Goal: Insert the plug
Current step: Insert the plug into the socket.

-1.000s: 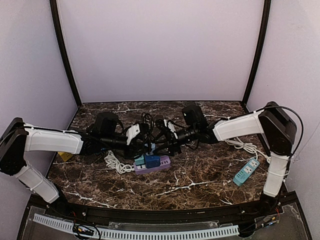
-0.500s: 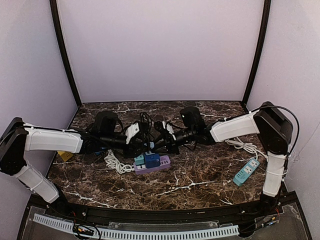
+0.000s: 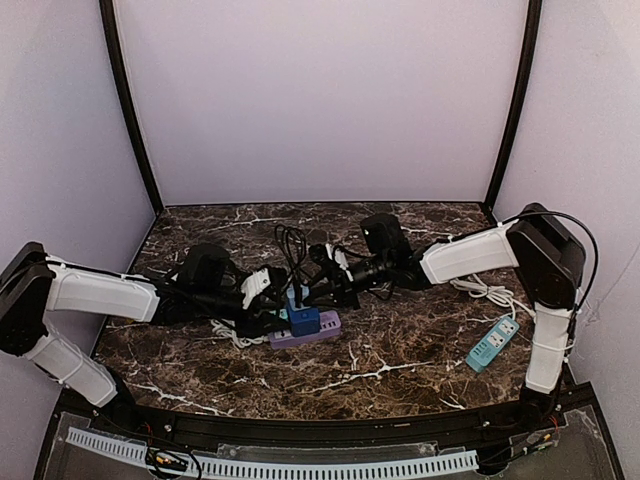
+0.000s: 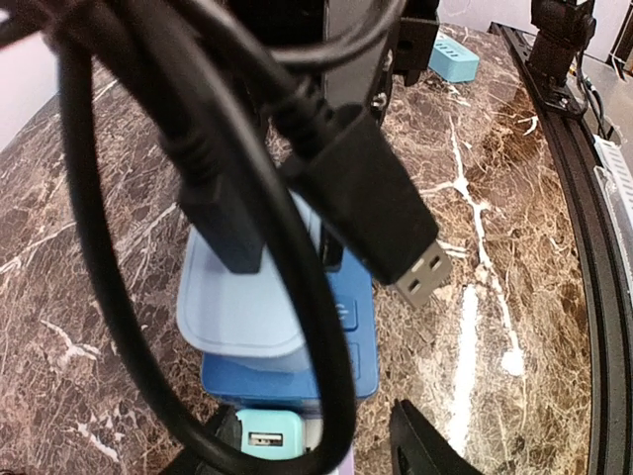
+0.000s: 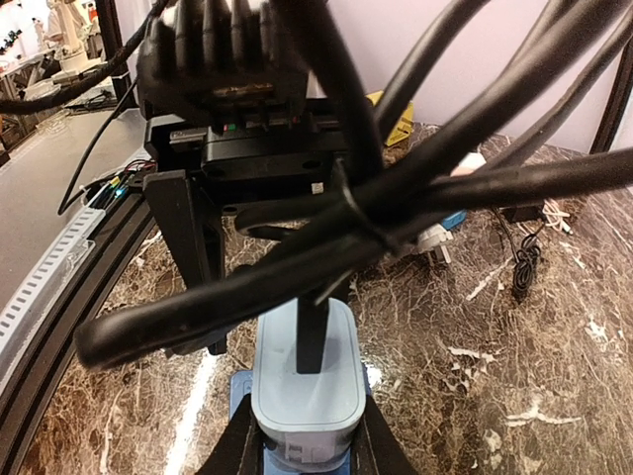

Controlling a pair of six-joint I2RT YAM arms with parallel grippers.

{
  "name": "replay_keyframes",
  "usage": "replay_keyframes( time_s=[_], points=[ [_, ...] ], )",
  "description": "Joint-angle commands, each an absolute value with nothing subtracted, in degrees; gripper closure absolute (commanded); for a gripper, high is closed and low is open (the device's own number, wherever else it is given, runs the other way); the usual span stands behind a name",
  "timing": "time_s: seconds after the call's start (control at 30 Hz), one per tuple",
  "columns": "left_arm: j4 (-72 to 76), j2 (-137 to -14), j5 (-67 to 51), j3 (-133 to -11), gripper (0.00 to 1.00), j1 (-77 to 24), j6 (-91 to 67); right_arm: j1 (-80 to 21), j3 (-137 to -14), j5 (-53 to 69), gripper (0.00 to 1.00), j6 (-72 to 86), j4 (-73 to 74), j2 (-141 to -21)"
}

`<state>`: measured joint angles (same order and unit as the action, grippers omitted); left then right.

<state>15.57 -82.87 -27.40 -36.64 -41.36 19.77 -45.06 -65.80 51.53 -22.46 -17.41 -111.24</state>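
Two grippers meet at the middle of the dark marble table (image 3: 400,365). The right gripper (image 5: 309,450) clamps the sides of the pale blue rounded charger plug (image 5: 302,381). The plug stands upright on a dark blue block adapter (image 4: 341,361), which sits on the purple power strip (image 3: 320,334). A tangle of black cables (image 5: 415,188) hangs over it, and one loose black USB connector (image 4: 381,213) dangles beside the charger. The left gripper (image 4: 312,457) sits low at the strip's left end, fingers spread either side of a small teal adapter (image 4: 269,435); I cannot tell whether they grip anything. A teal power strip (image 3: 492,343) lies well apart to the right.
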Motion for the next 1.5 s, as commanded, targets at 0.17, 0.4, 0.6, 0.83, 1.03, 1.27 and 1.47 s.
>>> replay_keyframes(
  time_s=[0.17,0.4,0.6,0.83,1.03,1.27,1.47],
  points=[
    [24.86,-80.2,-28.33,-35.97,0.49,-41.04,15.94,-44.47,-66.26,53.71,1.0,-23.14,-21.41,-112.76],
    [26.51,-82.74,-28.19,-35.79,0.6,-41.04,15.06,-44.37,-66.97,52.56,1.0,-23.16,-23.27,-112.39],
    [26.68,-83.64,-27.12,-36.52,0.69,-41.07,15.51,-44.43,-67.08,52.63,1.0,-22.48,-24.25,-112.84],
    [27.6,-83.97,-28.47,-37.13,0.77,-41.1,14.58,-44.76,-67.21,52.47,1.0,-22.97,-23.68,-112.35],
    [29.34,-83.88,-31.01,-37.64,0.98,-41.22,14.0,-45.08,-67.65,52.15,1.0,-23.08,-23.5,-111.27],
    [25.34,-82.74,-29.25,-38.9,0.99,-41.22,17.23,-45.25,-68.52,52.16,1.0,-22.95,-23.92,-112.32],
    [23.55,-83.53,-29.05,-38.83,0.99,-41.65,18.75,-45.26,-67.04,51.5,1.0,-22.75,-24.29,-113.31]
  ],
)
